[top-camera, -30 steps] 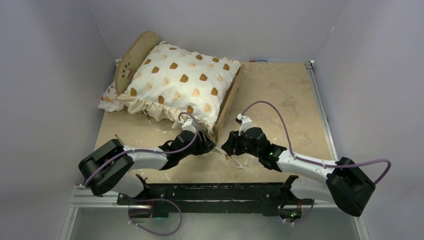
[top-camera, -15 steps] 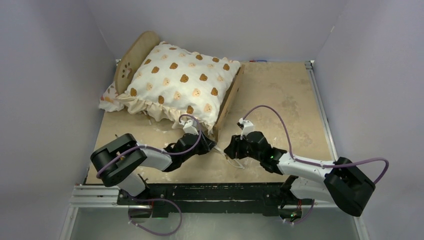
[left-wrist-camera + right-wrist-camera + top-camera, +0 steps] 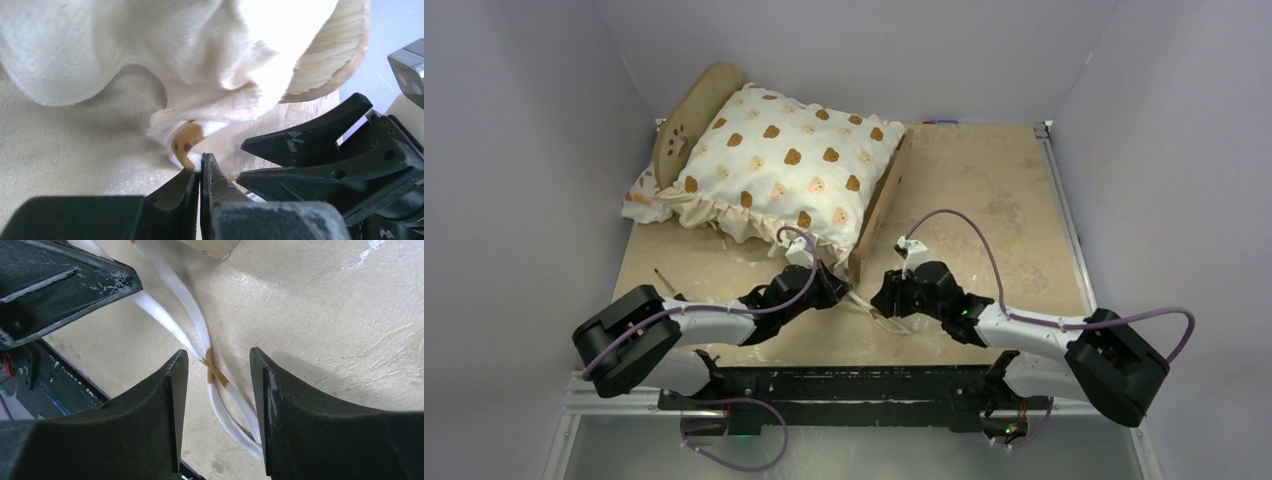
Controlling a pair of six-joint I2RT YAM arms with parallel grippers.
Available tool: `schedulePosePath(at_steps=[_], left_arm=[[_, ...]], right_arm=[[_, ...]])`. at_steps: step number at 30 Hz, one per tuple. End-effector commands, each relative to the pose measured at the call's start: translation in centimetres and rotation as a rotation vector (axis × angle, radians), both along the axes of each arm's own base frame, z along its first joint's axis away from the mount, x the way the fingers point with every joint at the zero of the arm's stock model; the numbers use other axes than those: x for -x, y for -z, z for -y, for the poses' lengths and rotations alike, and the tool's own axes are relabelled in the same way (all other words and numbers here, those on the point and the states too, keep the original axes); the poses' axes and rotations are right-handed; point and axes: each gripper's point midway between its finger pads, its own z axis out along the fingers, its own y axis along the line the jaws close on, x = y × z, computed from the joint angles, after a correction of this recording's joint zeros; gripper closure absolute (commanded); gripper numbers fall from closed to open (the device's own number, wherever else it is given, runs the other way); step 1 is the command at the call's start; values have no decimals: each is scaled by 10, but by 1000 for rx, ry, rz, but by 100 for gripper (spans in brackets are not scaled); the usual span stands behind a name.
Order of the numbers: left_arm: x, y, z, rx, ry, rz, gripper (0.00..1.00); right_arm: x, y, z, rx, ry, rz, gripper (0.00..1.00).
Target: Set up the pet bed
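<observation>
The pet bed (image 3: 882, 200) sits at the far left of the worktop (image 3: 994, 190), headboard toward the left wall, nearly buried under the bear-print cushion (image 3: 789, 170). At the bed's near corner, the left gripper (image 3: 842, 294) has its fingers (image 3: 175, 192) pressed together, nipping the cushion's corner ties. Just beside it, the right gripper (image 3: 217, 354) is down low, fingers spread, straddling two white ties (image 3: 197, 327) lying on the worktop.
</observation>
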Motion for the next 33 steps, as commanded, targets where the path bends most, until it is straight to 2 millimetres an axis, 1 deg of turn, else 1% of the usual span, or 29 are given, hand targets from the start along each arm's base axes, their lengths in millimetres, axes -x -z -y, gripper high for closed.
schedulePosePath(at_steps=[1, 3, 5, 8, 10, 12, 16, 20, 22, 25, 27, 30, 33], left_arm=[[4, -11, 3, -93, 74, 24, 100], [7, -14, 3, -105, 95, 21, 100], [9, -22, 5, -99, 117, 29, 100], [11, -39, 9, -114, 164, 51, 100], [12, -47, 8, -166, 193, 58, 100], [10, -59, 5, -213, 214, 90, 100], [7, -84, -5, -320, 237, 122, 100], [-1, -107, -19, -414, 209, 167, 100], [-2, -115, -24, -454, 216, 183, 100], [-4, -120, -33, -511, 211, 191, 100], [-5, -119, -38, -546, 209, 192, 100], [-3, -112, -45, -580, 209, 176, 100], [-1, -104, -46, -579, 212, 166, 100]], right_arm=[[-13, -26, -22, -43, -58, 75, 49], [-15, -28, -26, -41, -69, 78, 49], [-16, -28, -29, -38, -73, 77, 50], [-18, -27, -33, -27, -76, 76, 50], [-19, -28, -35, -20, -80, 79, 50], [-20, -29, -36, -14, -88, 83, 50], [-20, -25, -33, 26, -94, 78, 50], [-16, -17, -35, 49, -119, 57, 50], [-16, -13, -36, 65, -125, 49, 51], [-14, -6, -42, 86, -142, 34, 53], [-11, -3, -46, 100, -147, 33, 53], [-6, 1, -51, 113, -154, 33, 53], [0, -2, -60, 95, -181, 42, 52]])
